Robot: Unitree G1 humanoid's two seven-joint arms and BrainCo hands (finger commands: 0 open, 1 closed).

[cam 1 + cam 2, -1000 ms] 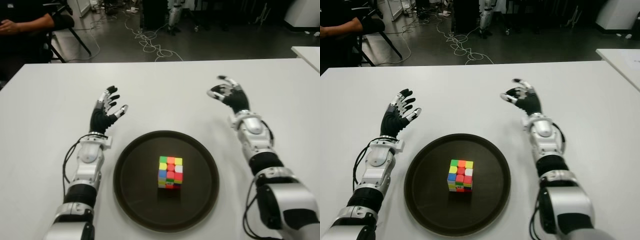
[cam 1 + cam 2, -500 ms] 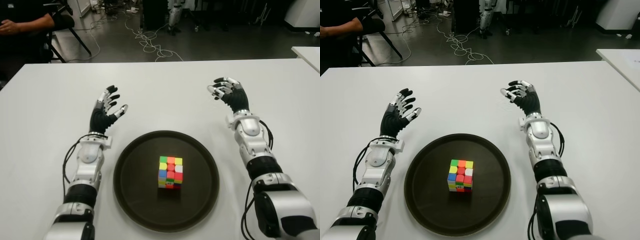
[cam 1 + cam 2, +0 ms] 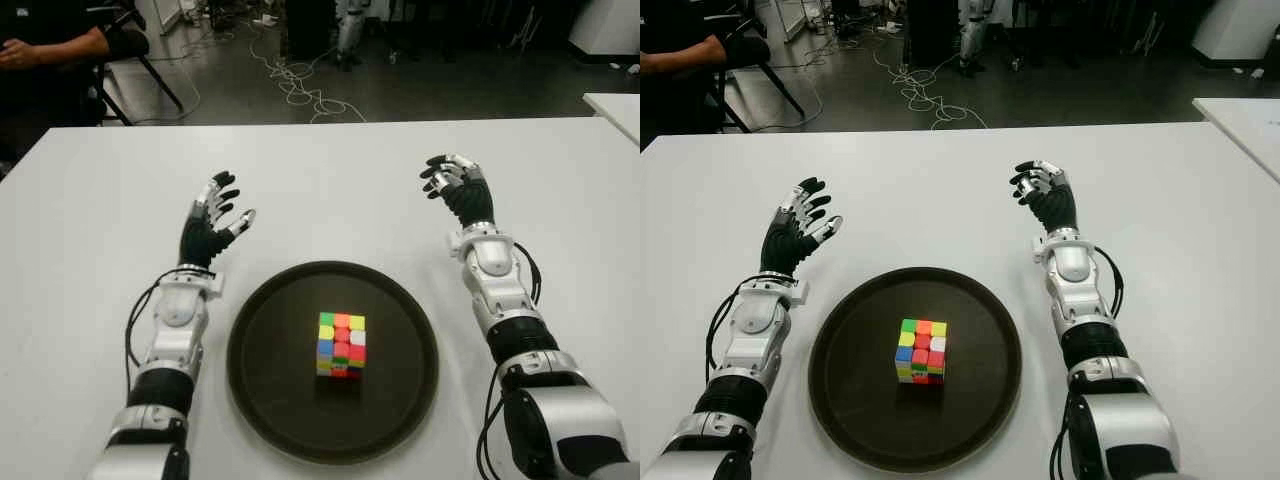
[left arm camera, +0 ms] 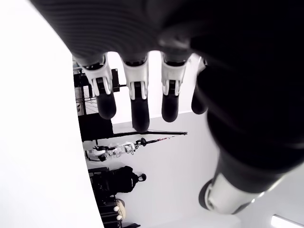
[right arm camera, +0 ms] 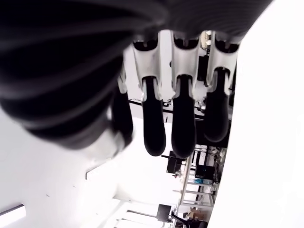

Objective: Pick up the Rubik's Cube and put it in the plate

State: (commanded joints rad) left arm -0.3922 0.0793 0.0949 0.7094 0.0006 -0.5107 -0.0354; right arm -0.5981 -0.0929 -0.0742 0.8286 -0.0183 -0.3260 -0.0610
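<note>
Since a second ago the right robot hand (image 3: 455,187) has barely moved but turned a little, its fingers now slightly more closed than before, while the left robot hand (image 3: 210,225), the Rubik's Cube and the plate have kept their places.

That Rubik's Cube (image 3: 341,345) sits upright inside the plate (image 3: 270,390), a dark round tray-like dish with a raised rim, near its middle and apart from the rim on every side. Its top face shows green, orange and yellow squares along the far row, with red, blue and white among the others. No writing or logo can be read on the cube, the plate or the arms.

Neither hand touches the cube or the plate. The left robot hand shows just beyond the plate's left edge, fingers spread and thumb held out toward the right, holding nothing; its wrist view shows four straight fingers (image 4: 138,102) with empty space past them. The right robot hand shows past the plate's right side, a little farther up the tabletop (image 3: 330,190), fingers loosely bent and slightly parted, also empty; its wrist view shows the fingers (image 5: 183,121) hanging free around nothing.

Beyond the white tabletop, cables (image 3: 300,85) lie tangled on the dark floor, and a person's arm (image 3: 55,45) shows at the far left corner.
</note>
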